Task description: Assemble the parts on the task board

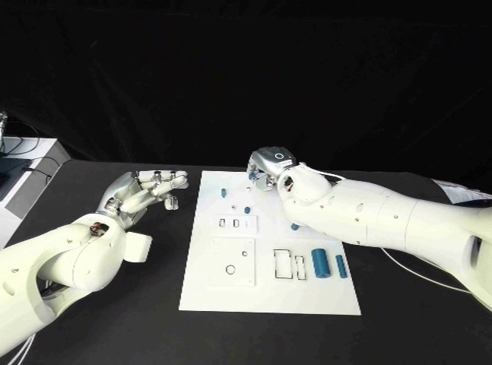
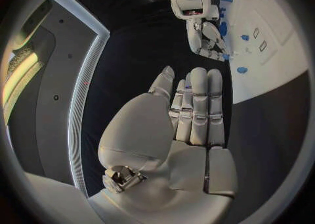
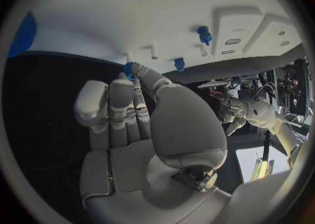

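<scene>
The white task board [image 1: 270,285] lies in the middle of the black table. On it are a thick blue cylinder [image 1: 322,263], a slim blue pin [image 1: 341,265] and small blue pegs [image 1: 223,193] [image 1: 247,208]. My right hand [image 1: 274,169] hovers over the board's far edge and pinches a small blue part [image 3: 129,70] between thumb and a fingertip; the left wrist view shows that hand [image 2: 205,34] above the board [image 2: 275,71] too. My left hand [image 1: 147,190] is over the bare table just left of the board, its fingers [image 2: 197,108] stretched out and holding nothing.
A white box [image 1: 21,190] with dark gear stands at the table's far left. A thin white cable [image 1: 412,271] runs over the table right of the board, and a white sheet [image 1: 461,192] lies at the right edge. The board has several rectangular slots [image 1: 283,263].
</scene>
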Tool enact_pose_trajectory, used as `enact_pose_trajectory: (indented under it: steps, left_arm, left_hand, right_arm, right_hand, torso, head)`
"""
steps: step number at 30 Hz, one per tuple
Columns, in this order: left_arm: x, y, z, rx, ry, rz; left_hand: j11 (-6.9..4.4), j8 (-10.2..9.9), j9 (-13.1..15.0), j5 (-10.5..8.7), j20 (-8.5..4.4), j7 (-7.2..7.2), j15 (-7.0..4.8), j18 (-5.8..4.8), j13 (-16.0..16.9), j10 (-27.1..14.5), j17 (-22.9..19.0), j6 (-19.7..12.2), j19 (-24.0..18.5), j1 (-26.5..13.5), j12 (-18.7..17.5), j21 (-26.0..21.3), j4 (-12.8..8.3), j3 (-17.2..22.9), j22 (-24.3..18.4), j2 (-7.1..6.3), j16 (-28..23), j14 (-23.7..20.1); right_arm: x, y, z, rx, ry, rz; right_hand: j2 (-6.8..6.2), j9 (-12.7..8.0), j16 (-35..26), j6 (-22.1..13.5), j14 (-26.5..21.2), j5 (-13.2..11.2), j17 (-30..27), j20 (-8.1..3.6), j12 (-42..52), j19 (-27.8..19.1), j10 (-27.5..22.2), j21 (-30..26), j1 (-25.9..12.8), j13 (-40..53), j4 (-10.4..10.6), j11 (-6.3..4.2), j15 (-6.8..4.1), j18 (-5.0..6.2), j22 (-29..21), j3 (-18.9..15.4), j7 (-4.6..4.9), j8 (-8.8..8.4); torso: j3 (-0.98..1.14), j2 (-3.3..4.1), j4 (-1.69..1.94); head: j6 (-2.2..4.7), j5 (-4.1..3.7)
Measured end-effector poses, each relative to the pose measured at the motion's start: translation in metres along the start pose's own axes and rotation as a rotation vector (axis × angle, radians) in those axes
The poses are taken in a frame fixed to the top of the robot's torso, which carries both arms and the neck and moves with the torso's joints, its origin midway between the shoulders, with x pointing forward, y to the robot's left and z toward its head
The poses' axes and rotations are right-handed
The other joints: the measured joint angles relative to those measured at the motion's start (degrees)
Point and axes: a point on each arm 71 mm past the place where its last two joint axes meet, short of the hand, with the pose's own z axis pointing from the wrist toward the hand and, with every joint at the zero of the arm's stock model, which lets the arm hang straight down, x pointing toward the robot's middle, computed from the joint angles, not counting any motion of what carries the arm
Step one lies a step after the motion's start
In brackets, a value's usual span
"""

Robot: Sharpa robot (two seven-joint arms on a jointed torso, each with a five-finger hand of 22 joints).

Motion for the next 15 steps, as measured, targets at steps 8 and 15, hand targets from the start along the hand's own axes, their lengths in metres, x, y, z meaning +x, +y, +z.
enact_pose_trajectory:
  steps: [8, 15]
  left_arm:
    - [-0.0003, 0.0001, 0.0001, 0.0, 0.0, 0.0]
    - [-0.0015, 0.0004, 0.0001, -0.001, -0.003, 0.002]
  left_hand:
    - [0.21, 0.0, 0.0, 0.0, 0.0, 0.0, 0.0, 0.0, 0.0, -0.21, -0.11, 0.0, 0.0, 0.0, 0.0, 0.0, 0.0, 0.0, 0.0, 0.0, 0.44, 0.0]
    - [0.21, 0.0, 0.0, 0.0, 0.0, 0.0, 0.0, 0.0, 0.0, -0.21, -0.1, 0.0, 0.0, 0.0, 0.0, 0.0, 0.0, 0.0, 0.0, 0.0, 0.44, 0.0]
  right_arm:
    - [0.0009, -0.0016, -0.0007, 0.003, 0.013, -0.005]
    - [0.0002, -0.0016, -0.0007, 0.002, 0.017, -0.007]
  right_hand:
    - [0.0, -0.03, 0.0, -0.01, 0.0, 0.0, 0.0, 0.01, -0.18, -0.01, 0.0, 0.0, 0.0, 0.0, 0.0, 0.0, 0.0, 0.08, 0.0, -0.01, 0.0, -0.01]
    - [0.0, 0.07, 0.0, -0.02, 0.0, -0.03, -0.01, 0.01, 0.02, -0.01, 0.0, 0.0, 0.0, 0.0, -0.06, -0.01, 0.0, 0.07, 0.04, -0.08, 0.0, -0.02]
  torso:
    - [-0.04, 0.05, 0.08]
    - [-0.06, 0.13, 0.05]
  head:
    - [-0.11, -0.09]
    - [-0.12, -0.02]
